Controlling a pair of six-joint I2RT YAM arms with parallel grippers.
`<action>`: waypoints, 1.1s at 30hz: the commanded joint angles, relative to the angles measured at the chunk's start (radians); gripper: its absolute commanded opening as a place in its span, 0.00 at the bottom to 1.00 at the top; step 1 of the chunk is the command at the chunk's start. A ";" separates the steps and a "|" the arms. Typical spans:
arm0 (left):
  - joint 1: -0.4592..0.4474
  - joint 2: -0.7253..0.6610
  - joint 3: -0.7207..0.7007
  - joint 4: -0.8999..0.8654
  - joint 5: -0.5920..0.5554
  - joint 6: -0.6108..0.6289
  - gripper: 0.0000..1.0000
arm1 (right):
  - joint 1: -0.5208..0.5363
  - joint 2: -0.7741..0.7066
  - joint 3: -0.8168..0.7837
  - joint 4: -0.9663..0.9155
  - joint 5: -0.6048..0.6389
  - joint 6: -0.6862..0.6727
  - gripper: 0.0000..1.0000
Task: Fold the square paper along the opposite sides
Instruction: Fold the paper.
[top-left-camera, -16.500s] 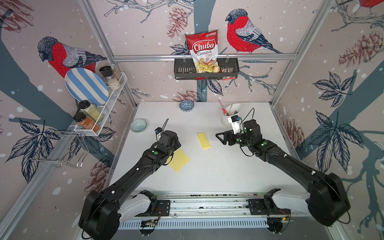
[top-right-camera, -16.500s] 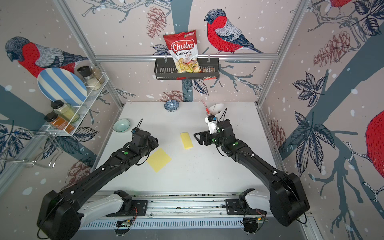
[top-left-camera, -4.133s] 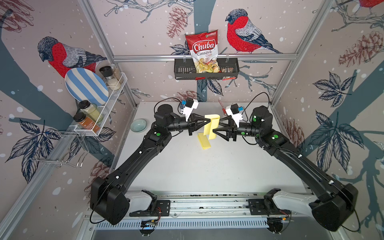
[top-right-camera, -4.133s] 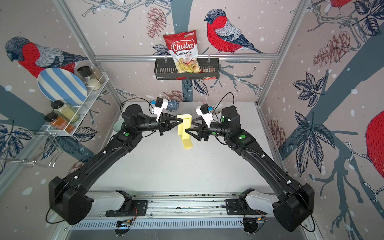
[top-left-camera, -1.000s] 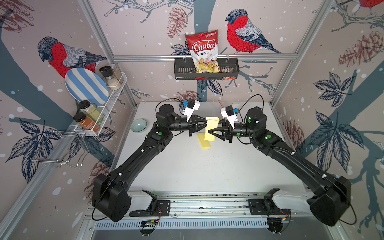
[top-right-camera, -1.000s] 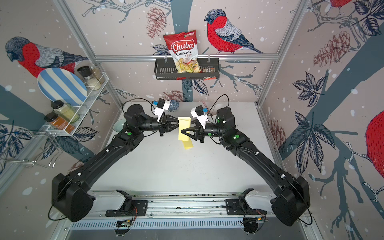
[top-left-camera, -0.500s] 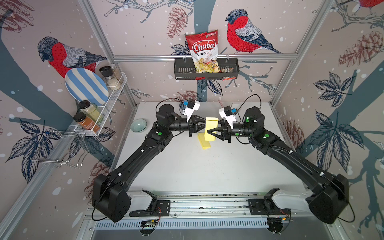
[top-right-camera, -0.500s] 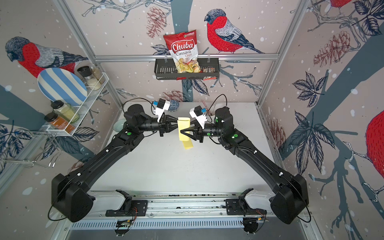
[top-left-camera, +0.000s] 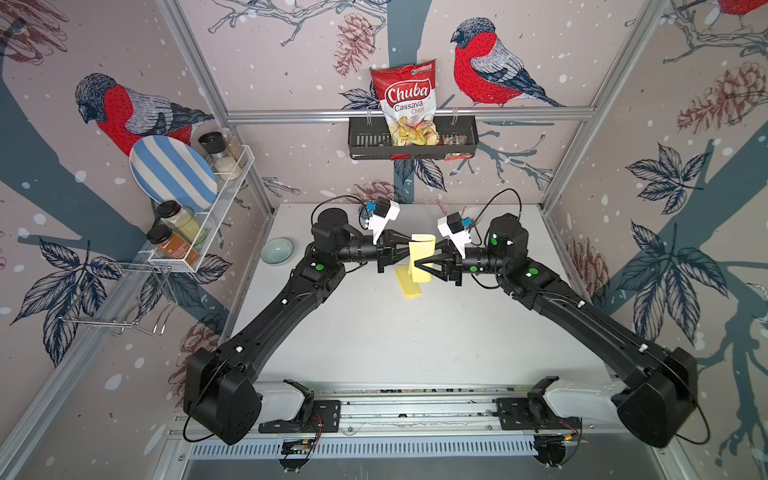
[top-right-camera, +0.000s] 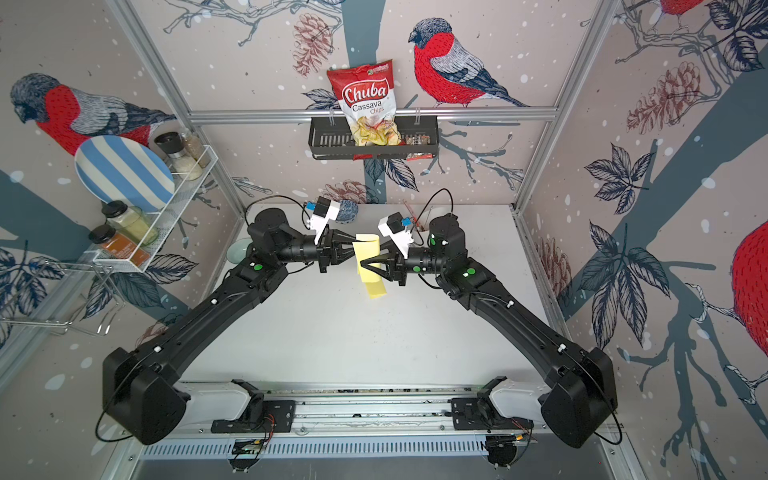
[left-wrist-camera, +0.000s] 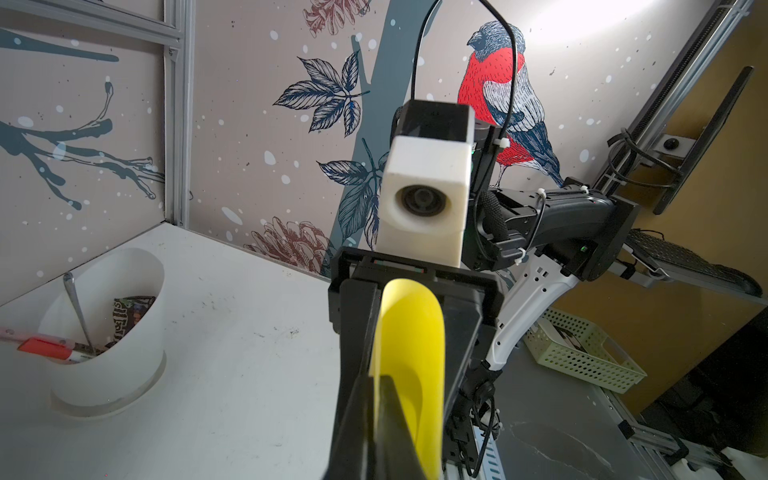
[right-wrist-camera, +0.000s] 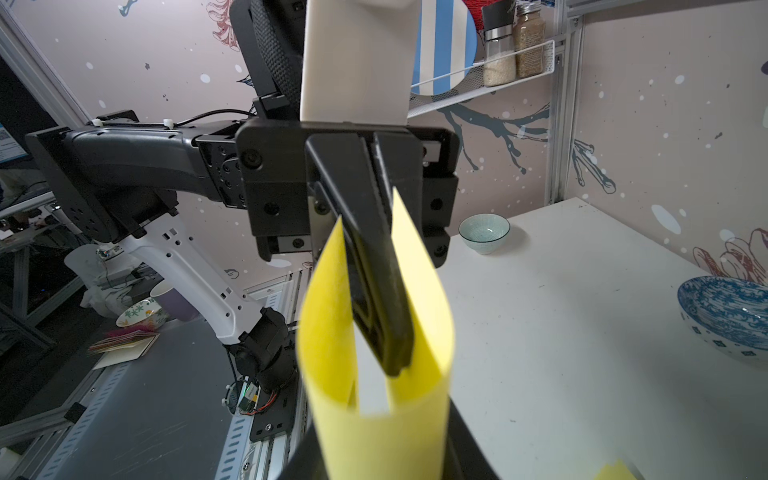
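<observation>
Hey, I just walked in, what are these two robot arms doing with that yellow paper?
Both arms are working on a yellow paper held in the air above the white table. The left gripper is shut on the sheet, which is bent into a loose loop and not yet creased. The right gripper is open, with its jaws on either side of that loop, seemingly placed to press it flat. A second yellow sheet, already folded, lies on the table just below.
</observation>
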 joint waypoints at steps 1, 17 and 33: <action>-0.003 0.001 0.006 0.010 -0.001 0.016 0.00 | 0.002 -0.010 0.003 0.018 0.010 -0.007 0.33; -0.002 -0.001 0.006 0.012 0.001 0.017 0.00 | 0.002 -0.025 -0.002 0.035 0.007 -0.001 0.32; -0.002 -0.001 0.005 0.012 0.003 0.017 0.00 | 0.006 -0.018 0.008 0.045 0.007 0.006 0.30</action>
